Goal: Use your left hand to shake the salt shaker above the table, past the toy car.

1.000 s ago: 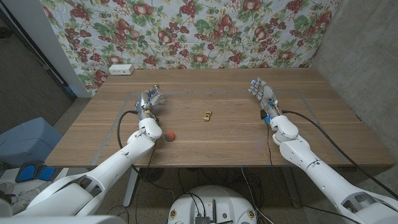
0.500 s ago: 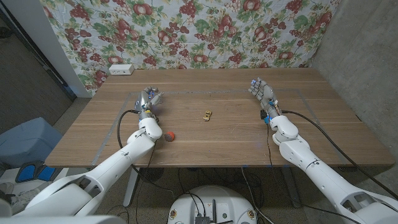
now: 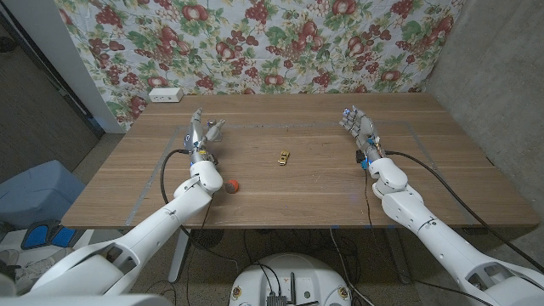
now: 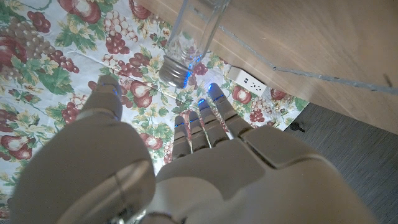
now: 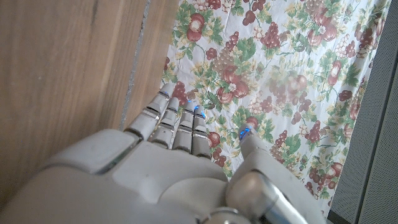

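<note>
Reaching for the salt shaker (image 4: pixel 189 40) is the step to get right now. The left hand (image 3: pixel 204 136) is up on the far left part of the table (image 3: pixel 306 183), and its fingers (image 4: pixel 202 127) are spread wide with nothing in them. In the left wrist view the shaker stands on the table just past the fingertips, a clear glass one with a shiny cap (the glass is hard to see in the head view, so I cannot place it there).

To do this well, the hand should slide forward until the thumb is on one side of the glass and the fingers on the other. Then it should close slowly and evenly. Glass is smooth, so a light pinch may let it slip when the shaking starts.

The toy car (image 3: pixel 282 157) sits near the middle of the table, well to the right of the left hand. A small red thing (image 3: pixel 234 184) lies nearer, by the left arm. The right hand (image 3: pixel 360 129) waits on the right side, fingers straight and holding nothing.
</note>
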Action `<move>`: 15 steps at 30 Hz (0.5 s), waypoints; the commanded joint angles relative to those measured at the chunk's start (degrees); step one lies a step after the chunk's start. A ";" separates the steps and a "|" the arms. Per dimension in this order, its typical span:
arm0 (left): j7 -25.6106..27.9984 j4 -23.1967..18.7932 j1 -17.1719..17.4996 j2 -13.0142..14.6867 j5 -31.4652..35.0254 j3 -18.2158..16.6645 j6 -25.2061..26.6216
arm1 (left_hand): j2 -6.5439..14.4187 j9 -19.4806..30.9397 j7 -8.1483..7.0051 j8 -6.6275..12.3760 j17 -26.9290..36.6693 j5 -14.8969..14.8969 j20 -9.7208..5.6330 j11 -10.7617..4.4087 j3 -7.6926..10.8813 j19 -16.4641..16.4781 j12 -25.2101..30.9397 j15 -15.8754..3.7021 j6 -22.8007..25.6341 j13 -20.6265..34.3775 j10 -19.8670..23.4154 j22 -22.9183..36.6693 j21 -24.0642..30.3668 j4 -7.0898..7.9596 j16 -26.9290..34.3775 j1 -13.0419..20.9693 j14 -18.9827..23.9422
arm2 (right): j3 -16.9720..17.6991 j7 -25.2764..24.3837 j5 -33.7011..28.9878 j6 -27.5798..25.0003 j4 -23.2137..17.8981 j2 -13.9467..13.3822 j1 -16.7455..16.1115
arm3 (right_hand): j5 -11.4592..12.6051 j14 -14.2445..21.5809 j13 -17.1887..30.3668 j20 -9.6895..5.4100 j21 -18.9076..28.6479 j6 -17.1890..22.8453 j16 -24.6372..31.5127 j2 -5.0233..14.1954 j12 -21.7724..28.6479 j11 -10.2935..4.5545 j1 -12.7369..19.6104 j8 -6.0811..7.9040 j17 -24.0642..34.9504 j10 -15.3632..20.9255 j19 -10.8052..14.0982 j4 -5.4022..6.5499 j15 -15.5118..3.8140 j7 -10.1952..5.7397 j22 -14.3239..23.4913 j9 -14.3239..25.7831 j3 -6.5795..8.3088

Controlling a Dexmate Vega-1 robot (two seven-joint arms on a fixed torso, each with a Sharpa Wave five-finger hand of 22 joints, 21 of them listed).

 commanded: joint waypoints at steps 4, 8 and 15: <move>-1.74 -5.03 2.06 1.78 0.17 -1.82 -4.16 | 0.79 -0.11 -1.03 0.21 -0.06 0.12 -2.74 -0.77 -0.57 -3.11 0.40 -1.29 -2.68 -0.13 -2.67 0.08 -2.45 0.56 -0.14 -2.36 -4.42 | 0.24 -0.67 -0.44 -0.61 -2.15 -1.08 -0.99 | 0.21 0.12 0.29 0.31 -0.20 0.10 -0.21 0.05 -0.01 0.25 0.09 0.14 0.33 0.27 0.44 0.12 0.08 0.04 0.14 0.24 -0.09; -3.75 -5.75 2.66 2.72 -0.31 -2.33 -7.35 | 1.10 -0.27 -1.10 0.13 -0.30 -0.05 -3.18 -1.17 -1.13 -4.31 0.25 -1.33 -4.30 -0.31 -5.02 -0.05 -3.86 0.99 -0.35 -4.20 -7.51 | 0.50 -0.67 -0.23 -0.89 -2.82 -1.36 -0.95 | 0.19 0.08 0.29 0.31 -0.22 -0.06 -0.25 -0.03 -0.07 0.22 0.07 0.09 0.31 0.11 0.39 0.09 0.12 -0.01 0.14 0.23 -0.13; -9.80 -6.25 4.06 3.91 -4.31 -4.13 -15.28 | 1.71 -0.51 -0.49 0.13 -0.67 -0.28 -4.53 -3.14 -1.88 -7.05 0.29 -2.12 -6.49 -0.61 -8.32 -0.19 -6.64 1.44 -0.59 -7.10 -12.34 | 0.70 -0.44 -0.58 -1.02 -3.62 -2.12 -0.77 | 0.16 -0.16 0.29 0.38 -0.23 -0.35 -0.41 -0.29 -0.31 0.06 -0.01 -0.01 0.25 -0.54 0.41 -0.02 0.31 0.01 0.13 0.23 -0.25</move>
